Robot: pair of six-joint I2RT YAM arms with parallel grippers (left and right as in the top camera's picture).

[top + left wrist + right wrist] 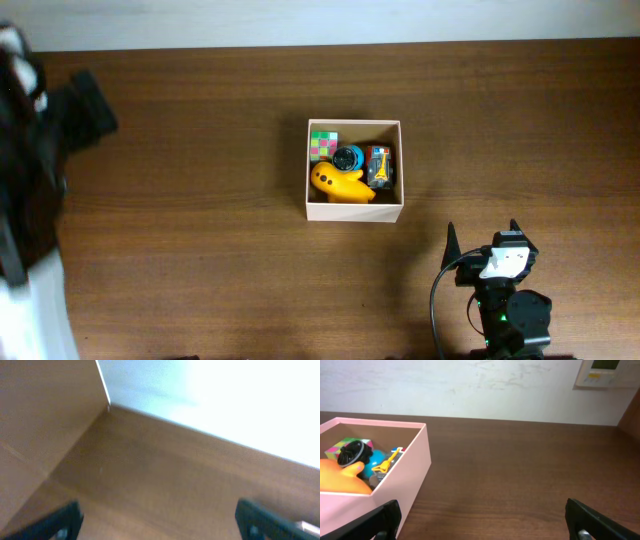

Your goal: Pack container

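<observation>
Container (354, 211): square, shallow, thin light pink walls, open top. Yellow toy (338, 182) lies inside with others. Left gripper (157, 512) and right gripper (482, 510) are spread wide.

Right arm (508, 300) black, white-capped, cabled; left arm (35, 150) seemingly black.

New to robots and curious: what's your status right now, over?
Left gripper open, empty. Right gripper open, empty. Container mid-table, holding yellow toy, puzzle cube, other toys. Nothing in the way.
</observation>
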